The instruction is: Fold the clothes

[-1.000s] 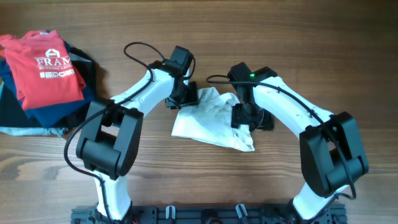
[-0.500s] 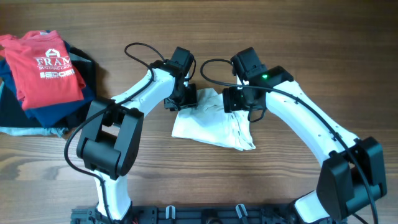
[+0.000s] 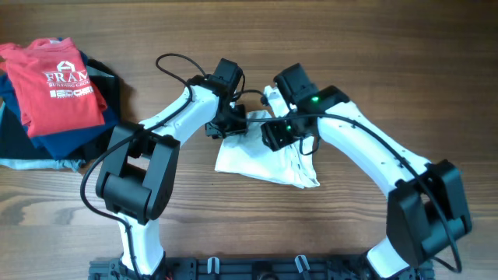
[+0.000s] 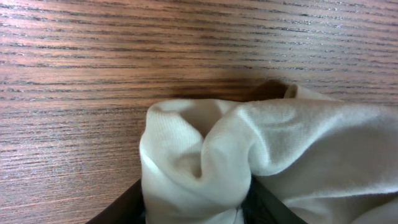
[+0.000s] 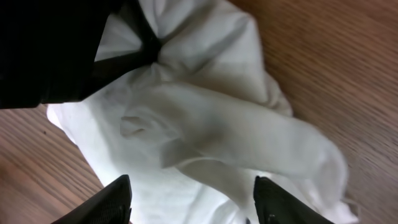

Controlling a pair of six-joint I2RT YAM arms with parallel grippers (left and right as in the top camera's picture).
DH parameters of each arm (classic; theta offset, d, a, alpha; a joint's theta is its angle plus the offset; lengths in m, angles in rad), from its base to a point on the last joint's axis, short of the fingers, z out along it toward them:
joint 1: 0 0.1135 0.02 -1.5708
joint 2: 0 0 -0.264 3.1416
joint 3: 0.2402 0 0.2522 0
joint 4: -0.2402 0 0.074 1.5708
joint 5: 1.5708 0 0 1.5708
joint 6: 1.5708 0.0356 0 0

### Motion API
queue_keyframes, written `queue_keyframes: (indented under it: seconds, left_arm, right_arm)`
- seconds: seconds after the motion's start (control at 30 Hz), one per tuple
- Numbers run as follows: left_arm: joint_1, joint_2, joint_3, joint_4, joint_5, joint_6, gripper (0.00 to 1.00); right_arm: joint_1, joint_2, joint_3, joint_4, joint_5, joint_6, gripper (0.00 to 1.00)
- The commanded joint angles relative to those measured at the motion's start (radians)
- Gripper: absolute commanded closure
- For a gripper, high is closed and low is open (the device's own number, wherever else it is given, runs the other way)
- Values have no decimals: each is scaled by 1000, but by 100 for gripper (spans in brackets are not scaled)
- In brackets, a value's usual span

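Observation:
A crumpled white garment lies on the wooden table at the centre. My left gripper is part open around a bunched fold of the white garment at its upper left corner. My right gripper hangs open just above the garment's upper middle, its two fingers wide apart over the white cloth, holding nothing. In the right wrist view the left gripper's black body shows at the top left, part open around the cloth.
A pile of clothes sits at the far left of the table, with a red printed T-shirt on top of dark blue and black garments. Bare wood surrounds the white garment.
My right arm has swung left from the garment's right side to above its upper middle, close to the left gripper. The left gripper has stayed put, still part open around the cloth.

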Motion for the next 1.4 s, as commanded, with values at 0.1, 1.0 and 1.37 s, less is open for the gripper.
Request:
queue_keyframes:
  seconds: [0.1, 1.0, 1.37]
  left_arm:
    - [10, 50, -21, -16, -37, 5, 55]
    - [10, 50, -21, -23, -37, 5, 55]
    - [10, 50, -21, -23, -37, 5, 55]
  right_arm:
    - [9, 57, -13, 36, 63, -6, 49]
    - [-211, 47, -12, -41, 132, 392, 96]
    - [-130, -28, -13, 10, -182, 90, 50]
